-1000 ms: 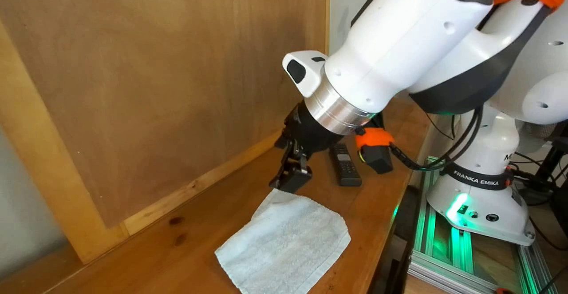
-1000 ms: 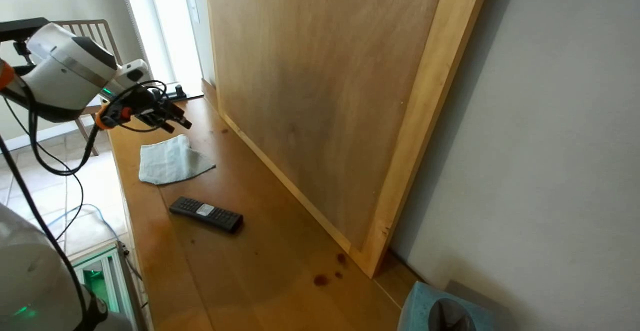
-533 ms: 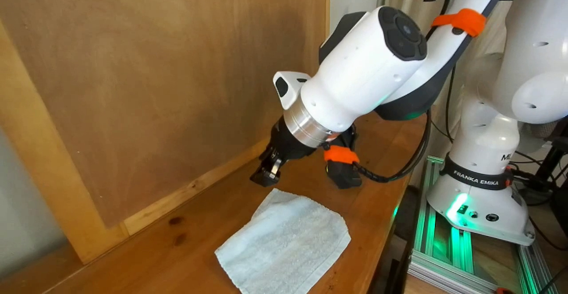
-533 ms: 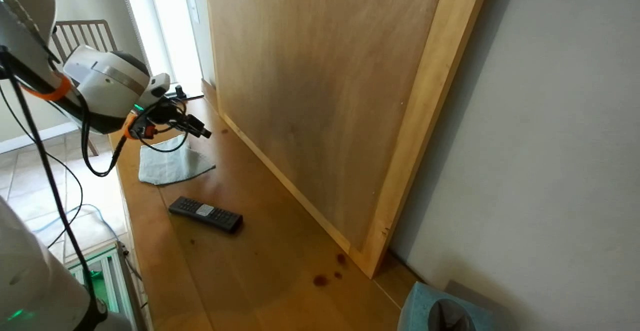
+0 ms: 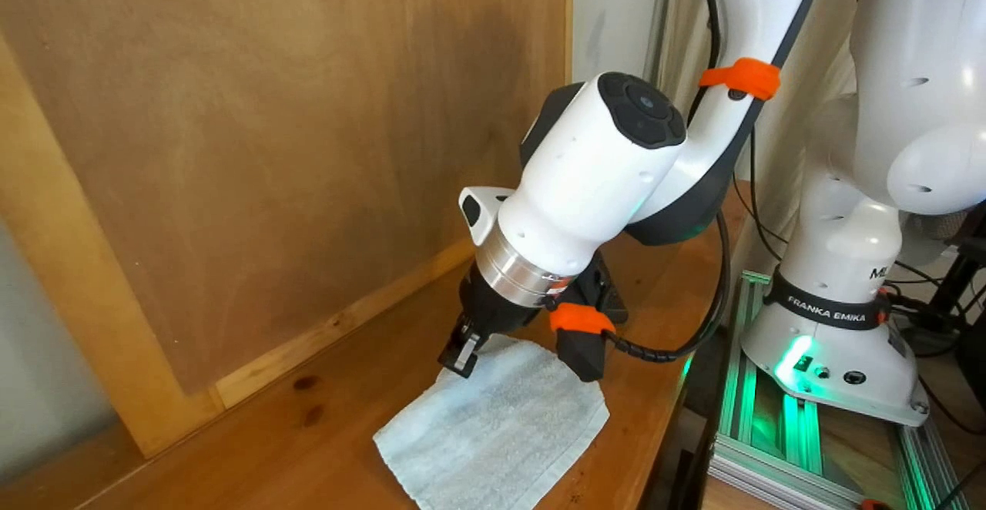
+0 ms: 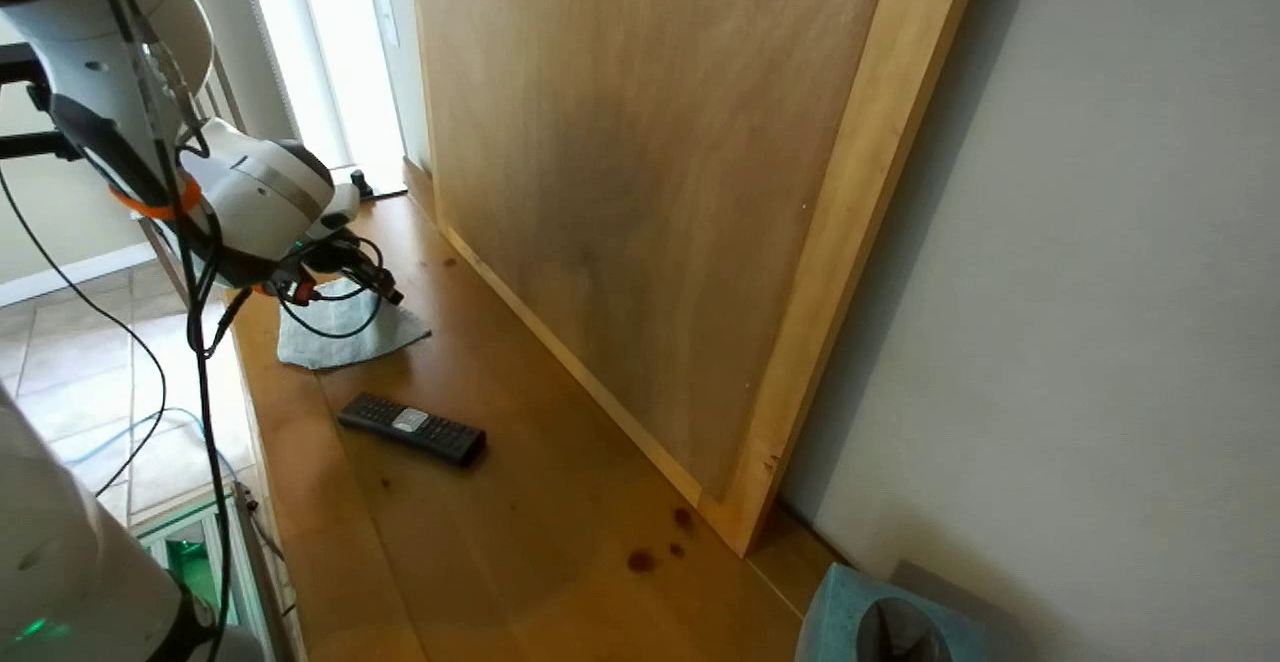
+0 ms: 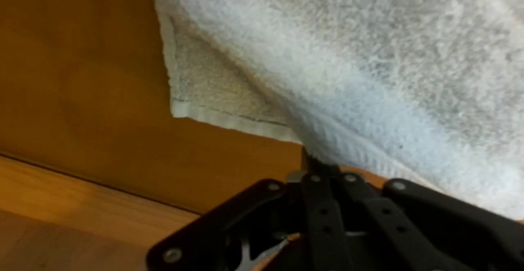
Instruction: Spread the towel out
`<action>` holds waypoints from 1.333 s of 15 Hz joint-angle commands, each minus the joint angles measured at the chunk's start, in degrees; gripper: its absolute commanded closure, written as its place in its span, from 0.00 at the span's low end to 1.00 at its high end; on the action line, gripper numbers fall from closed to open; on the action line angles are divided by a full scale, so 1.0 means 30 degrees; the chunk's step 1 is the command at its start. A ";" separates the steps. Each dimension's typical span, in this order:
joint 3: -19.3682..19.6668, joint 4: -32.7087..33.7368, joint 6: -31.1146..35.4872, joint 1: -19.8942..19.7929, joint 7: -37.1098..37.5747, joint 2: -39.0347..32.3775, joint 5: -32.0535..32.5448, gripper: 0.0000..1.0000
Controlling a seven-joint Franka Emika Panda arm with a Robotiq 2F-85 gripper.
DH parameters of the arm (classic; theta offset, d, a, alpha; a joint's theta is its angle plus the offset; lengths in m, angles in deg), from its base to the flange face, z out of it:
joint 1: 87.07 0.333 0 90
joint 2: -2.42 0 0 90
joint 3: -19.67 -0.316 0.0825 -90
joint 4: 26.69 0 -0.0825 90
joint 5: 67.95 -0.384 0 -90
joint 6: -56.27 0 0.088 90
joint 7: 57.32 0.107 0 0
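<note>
Wooden tabletop [image 6: 560,532] bears the towel [image 5: 493,433]; robot base [image 5: 836,348] reads "FRANKA EMIKA".

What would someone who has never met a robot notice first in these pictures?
Probably the big white robot arm with its orange bands, angled down over the wooden surface. Next comes the pale towel below it, partly folded, with the black gripper shut at its edge; whether cloth is pinched, I can't tell. In an exterior view, a black handset with buttons stands out, lying nearer the camera than the towel.

1 towel [image 5: 501,425], 1 handset [image 6: 412,429] on table [image 6: 500,562]
</note>
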 commanded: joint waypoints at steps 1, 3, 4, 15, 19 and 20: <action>0.0130 0.0655 0.0825 -0.0068 0.0504 -0.1146 0.0156 1.00; 0.0116 0.0761 0.1034 -0.0114 0.0354 -0.1564 -0.0119 1.00; 0.0126 0.0794 0.1135 -0.0142 0.0276 -0.1787 -0.0225 1.00; 0.1199 0.2005 0.1572 0.0290 0.0648 -0.3208 0.7367 1.00; 0.1231 0.2432 0.0911 0.0378 0.1735 -0.3498 1.1020 1.00; 0.1197 0.2479 0.0565 0.0389 0.2091 -0.3553 1.1836 1.00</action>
